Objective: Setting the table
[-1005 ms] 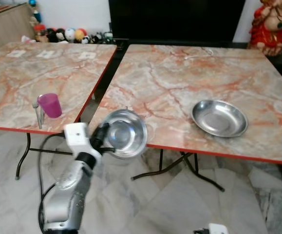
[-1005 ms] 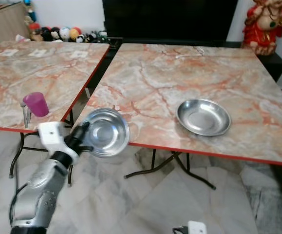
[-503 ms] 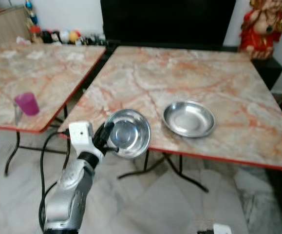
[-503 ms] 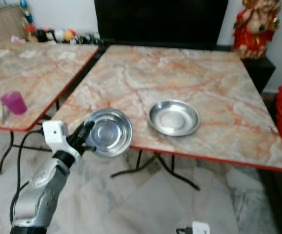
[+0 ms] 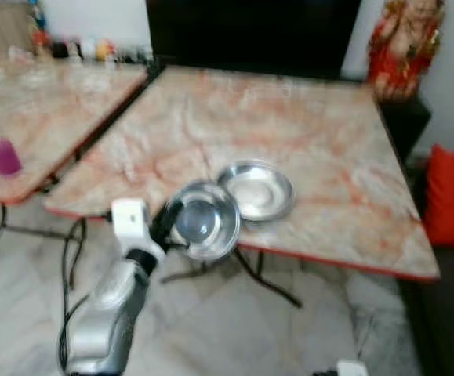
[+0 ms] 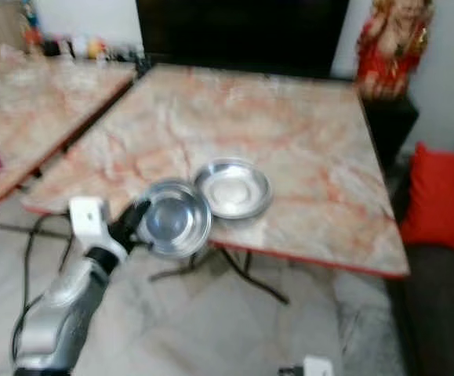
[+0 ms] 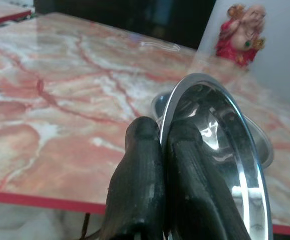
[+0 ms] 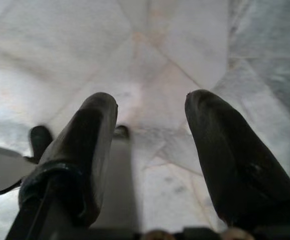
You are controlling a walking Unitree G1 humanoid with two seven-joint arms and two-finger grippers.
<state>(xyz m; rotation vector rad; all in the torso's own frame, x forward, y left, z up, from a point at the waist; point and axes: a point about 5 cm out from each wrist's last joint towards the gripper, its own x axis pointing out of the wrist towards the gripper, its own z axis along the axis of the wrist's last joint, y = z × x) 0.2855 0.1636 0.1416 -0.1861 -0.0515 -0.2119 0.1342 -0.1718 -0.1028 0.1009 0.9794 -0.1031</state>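
- The left tool [image 5: 166, 227] is clamped on the rim of a steel bowl [image 5: 203, 220], held tilted over the near edge of the tabletop [image 5: 305, 141].
- A steel plate [image 5: 258, 190] lies at the bowl's 2 o'clock, almost touching it.
- Best to level the bowl, lower it beside the plate without knocking it, then let go.
- The right tool [image 8: 150, 150] hangs over the floor, fingers spread.
- Count: 1 bowl, 1 plate, 2 tabletops, 1 purple cup [image 5: 1, 156].

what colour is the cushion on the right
Red cushion, clearest in the right eye view.
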